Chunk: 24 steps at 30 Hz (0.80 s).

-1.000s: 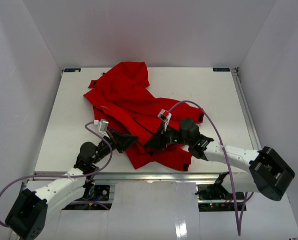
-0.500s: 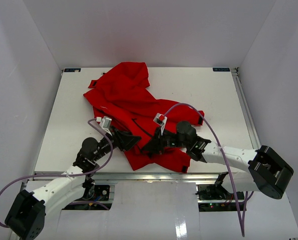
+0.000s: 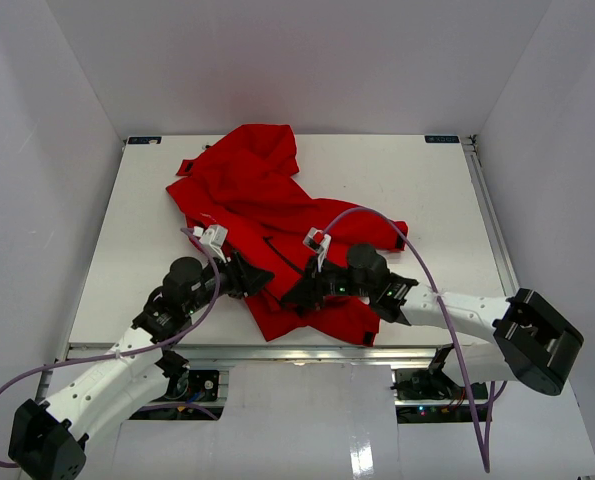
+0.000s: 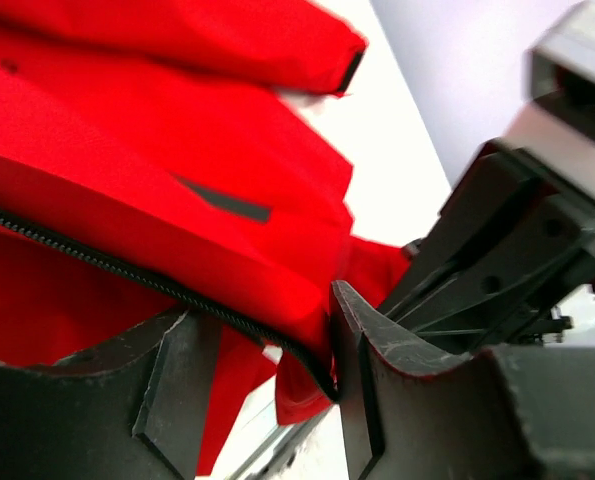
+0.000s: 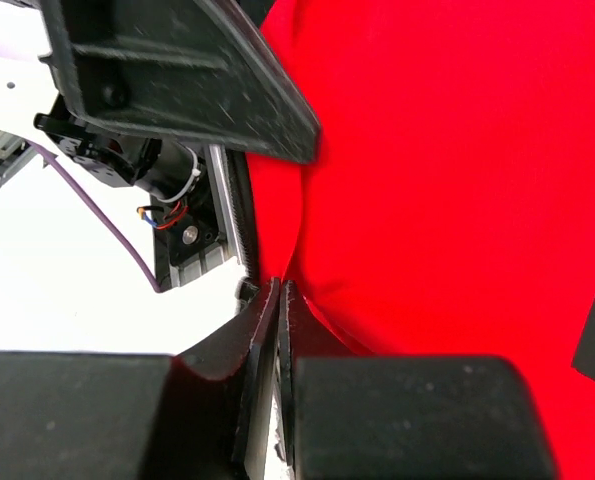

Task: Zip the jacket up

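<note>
Red soft fabric jacket (image 3: 262,205): laid crumpled on the white flat table (image 3: 427,190), spread from the far left part down to the near edge at the middle; 1 sleeve is stretched out to the right.
Dark toothed zipper (image 4: 127,268): run along 1 front edge of the jacket (image 4: 177,130); in the left wrist view it is seen passing down between the 2 fingers there.
Left gripper (image 3: 261,279): held low at the near left side of the jacket, pointed right; its black fingers (image 4: 177,385) are spread apart and released, with the zipper edge lying in the gap and resting against the right-hand finger. Nothing is squeezed.
Right gripper (image 3: 295,296): held low at the near hem, pointed left; its black fingers (image 5: 317,330) are clenched together, with only a thin slit left between them.
Contact, right gripper (image 5: 279,288): the tips are met by the red edge of the jacket (image 5: 447,150); whether fabric is pinched in the slit cannot be told.
Spacing: the 2 grippers are set near each other, tips facing.
Purple cable (image 3: 417,255): arched over the right arm.
</note>
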Tool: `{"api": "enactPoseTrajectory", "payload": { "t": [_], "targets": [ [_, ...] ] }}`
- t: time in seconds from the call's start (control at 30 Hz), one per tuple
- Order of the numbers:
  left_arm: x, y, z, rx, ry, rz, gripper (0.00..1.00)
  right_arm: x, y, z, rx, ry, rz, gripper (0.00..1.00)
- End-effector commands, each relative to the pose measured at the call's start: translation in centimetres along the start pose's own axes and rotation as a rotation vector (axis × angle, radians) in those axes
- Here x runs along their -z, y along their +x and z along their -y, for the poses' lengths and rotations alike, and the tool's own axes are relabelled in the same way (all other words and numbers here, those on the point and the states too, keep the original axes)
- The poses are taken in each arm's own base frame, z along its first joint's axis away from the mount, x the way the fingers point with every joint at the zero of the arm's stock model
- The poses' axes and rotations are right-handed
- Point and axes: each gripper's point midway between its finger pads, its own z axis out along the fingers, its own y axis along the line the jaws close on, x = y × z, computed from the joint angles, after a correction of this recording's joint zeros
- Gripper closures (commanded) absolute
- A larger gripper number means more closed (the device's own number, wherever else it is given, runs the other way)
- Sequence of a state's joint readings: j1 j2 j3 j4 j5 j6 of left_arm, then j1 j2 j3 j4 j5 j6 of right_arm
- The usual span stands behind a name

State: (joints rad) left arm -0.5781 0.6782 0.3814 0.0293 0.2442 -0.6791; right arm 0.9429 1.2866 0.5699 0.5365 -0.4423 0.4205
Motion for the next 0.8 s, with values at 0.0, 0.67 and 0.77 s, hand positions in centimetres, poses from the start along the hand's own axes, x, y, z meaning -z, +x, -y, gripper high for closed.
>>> {"api": "enactPoseTrajectory", "payload": {
  "t": [0.0, 0.67, 0.77],
  "targets": [
    [0.6, 0.7, -1.5, 0.014, -0.106, -0.056, 0.44, -0.7, -2.8, -0.8, 0.056, -0.001, 0.061, 0.92],
    [1.6, -0.6, 2.4, 0.013, 0.105, 0.034, 0.74, -3.0, 0.3, -2.6, 0.070, -0.042, -0.028, 0.64],
    [1.8, -0.6, 3.1, 0.012, 0.156, 0.047, 0.83, -3.3, 0.8, -2.7, 0.075, -0.046, -0.043, 0.61]
  ]
}}
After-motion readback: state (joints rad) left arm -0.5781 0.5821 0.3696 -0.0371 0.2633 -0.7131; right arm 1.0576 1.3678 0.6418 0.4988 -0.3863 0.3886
